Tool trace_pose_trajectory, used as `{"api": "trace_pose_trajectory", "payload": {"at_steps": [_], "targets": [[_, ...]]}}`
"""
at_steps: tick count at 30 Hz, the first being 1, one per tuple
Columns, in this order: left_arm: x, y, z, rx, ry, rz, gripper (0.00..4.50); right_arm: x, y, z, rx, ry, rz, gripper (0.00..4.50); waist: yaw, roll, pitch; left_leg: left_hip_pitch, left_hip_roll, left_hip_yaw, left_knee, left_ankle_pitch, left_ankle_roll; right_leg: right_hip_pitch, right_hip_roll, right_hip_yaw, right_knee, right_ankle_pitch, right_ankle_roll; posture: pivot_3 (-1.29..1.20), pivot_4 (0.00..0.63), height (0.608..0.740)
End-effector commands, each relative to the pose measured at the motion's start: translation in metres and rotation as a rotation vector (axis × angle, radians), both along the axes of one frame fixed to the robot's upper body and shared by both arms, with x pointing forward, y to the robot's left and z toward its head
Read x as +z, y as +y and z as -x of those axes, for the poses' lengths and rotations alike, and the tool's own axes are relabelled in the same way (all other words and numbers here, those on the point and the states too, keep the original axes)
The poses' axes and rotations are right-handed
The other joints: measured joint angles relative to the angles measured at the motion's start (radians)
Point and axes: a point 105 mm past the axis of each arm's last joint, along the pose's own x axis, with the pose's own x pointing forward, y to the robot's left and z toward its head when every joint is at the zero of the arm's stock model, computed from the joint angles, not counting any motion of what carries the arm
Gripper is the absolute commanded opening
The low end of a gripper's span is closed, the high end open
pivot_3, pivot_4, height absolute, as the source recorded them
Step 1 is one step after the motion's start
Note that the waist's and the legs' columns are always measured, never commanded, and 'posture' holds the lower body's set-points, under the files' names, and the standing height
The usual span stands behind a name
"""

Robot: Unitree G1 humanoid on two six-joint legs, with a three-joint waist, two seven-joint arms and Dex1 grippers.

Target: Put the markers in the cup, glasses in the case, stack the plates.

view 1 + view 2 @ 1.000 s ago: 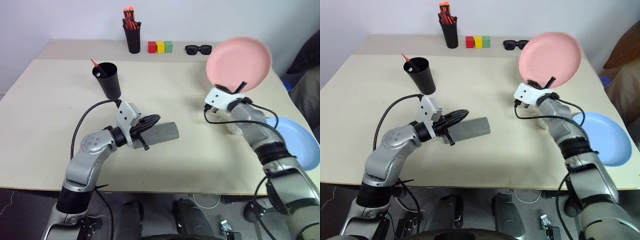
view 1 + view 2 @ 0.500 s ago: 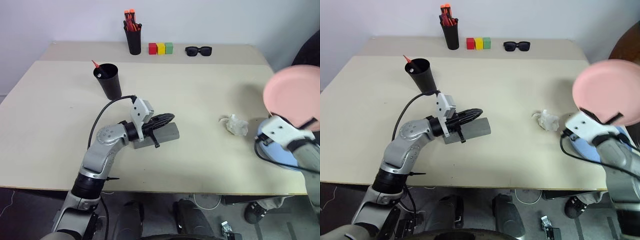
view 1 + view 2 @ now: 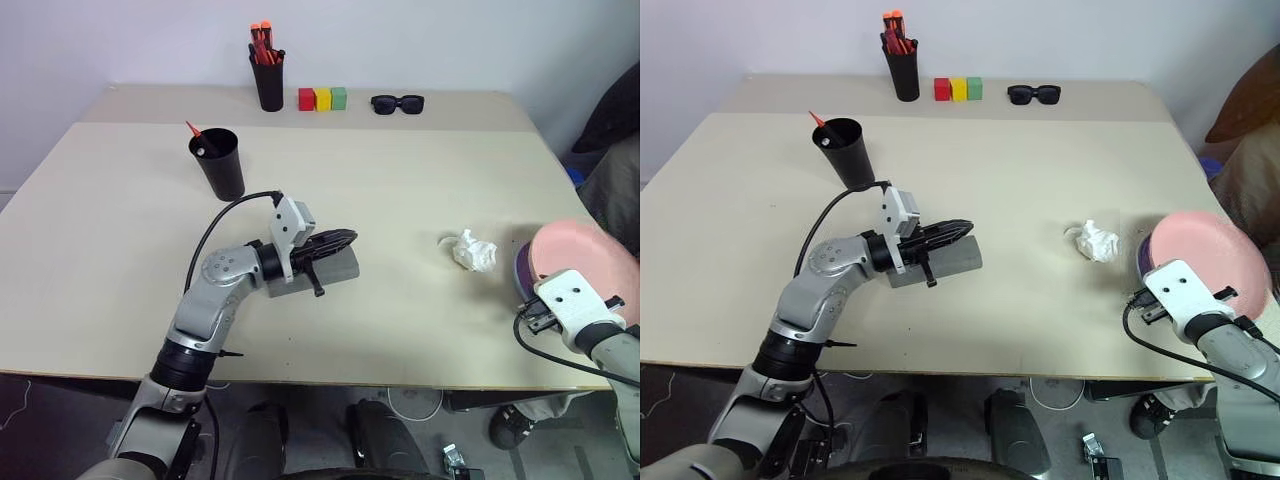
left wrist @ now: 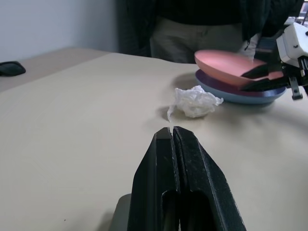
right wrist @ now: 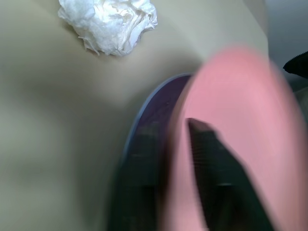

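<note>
Clearly the stacking step is the delicate one: the pink plate sits tilted on the blue plate at the right edge of the desk, with the right claw at its near rim, one finger over the rim and one below. Whether those fingers grip or have let go cannot be told from the blurred wrist view. If the claw pulls away while a finger is hooked on the rim, the pink plate could slide off the blue one, and both lie close enough to the desk edge to go over.

The left claw is closed, holding nothing, and hovers above the grey case near the middle of the desk. The lid looks shut, and the wire-framed glasses cannot be made out, so they may well be inside. If it dips, a sideways shove from that arm could push the case along the desk.

The black cup stands far left, with the red marker poking from it and a pale tip beside it that may be the white one.

A crumpled tissue lies just left of the plates, touching neither. At the far edge stand a pen holder, three coloured blocks and black sunglasses, well clear of both arms.
</note>
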Motion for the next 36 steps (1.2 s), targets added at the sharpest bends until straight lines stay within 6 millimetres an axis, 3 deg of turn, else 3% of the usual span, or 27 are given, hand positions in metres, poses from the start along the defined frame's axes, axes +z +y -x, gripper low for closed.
{"api": "trace_pose_trajectory", "payload": {"at_steps": [1,7,10,16,20,23,26,31,36], "targets": [[0.012,0.002,0.003,0.001,-0.054,0.018,0.0,0.024,0.009,-0.012,0.053,-0.104,0.06,2.4,-0.002,0.0,0.0,0.0,0.0,0.0,0.0,0.0,0.0,0.0,0.0,0.0,0.0,0.0,0.0,0.0,0.15,0.732],[0.014,0.003,0.003,0.018,-0.056,0.021,0.0,0.042,0.047,-0.028,0.217,-0.191,0.043,2.4,0.0,0.0,0.0,0.0,0.0,0.0,0.0,0.0,0.0,0.0,0.0,0.0,0.0,0.0,0.0,0.0,0.15,0.732],[0.013,0.005,0.004,0.03,-0.053,0.022,0.0,0.031,0.069,-0.032,0.321,-0.141,0.065,2.4,0.001,0.0,0.0,0.0,0.0,0.0,0.0,0.0,0.0,0.0,0.0,0.0,0.0,0.0,0.001,0.0,0.15,0.732],[0.014,0.005,0.006,0.047,-0.051,0.025,0.0,0.016,0.081,-0.048,0.344,-0.133,0.076,2.4,0.001,0.0,0.0,0.0,0.0,0.0,0.0,0.0,0.0,0.0,0.0,0.0,0.0,0.0,0.0,0.0,0.15,0.732],[0.013,0.006,0.008,0.062,-0.048,0.027,0.0,0.009,0.076,-0.057,0.299,-0.12,0.099,2.4,0.002,0.0,0.0,0.0,0.0,0.0,0.0,0.0,0.0,0.0,0.0,0.0,0.0,0.0,0.0,0.0,0.15,0.732],[0.013,0.009,0.01,0.074,-0.043,0.027,0.0,0.007,0.071,-0.057,0.28,-0.106,0.116,1.57,0.002,0.0,0.0,0.0,0.0,0.0,0.0,0.0,0.0,0.0,0.0,0.0,0.0,0.0,0.0,0.0,0.15,0.732],[0.012,0.01,0.011,0.078,-0.037,0.027,0.0,0.007,0.07,-0.054,0.274,-0.106,0.114,0.04,0.002,0.0,0.0,0.0,0.0,0.0,0.0,0.0,0.0,0.0,0.0,0.0,0.0,0.0,0.0,0.0,0.15,0.732],[0.012,0.007,0.009,0.069,-0.032,0.034,0.0,0.022,0.061,-0.05,0.223,-0.172,0.152,0.04,0.002,0.0,0.0,0.0,0.0,0.0,0.0,0.0,0.0,0.0,0.0,0.0,0.0,0.0,0.0,0.0,0.15,0.732],[0.014,0.004,0.003,0.054,-0.03,0.055,0.0,0.062,0.029,-0.04,0.05,-0.332,0.206,0.04,0.004,0.0,0.0,0.0,0.0,0.0,0.0,0.0,0.0,0.0,0.0,0.0,0.0,0.0,0.0,0.0,0.15,0.732]]}}
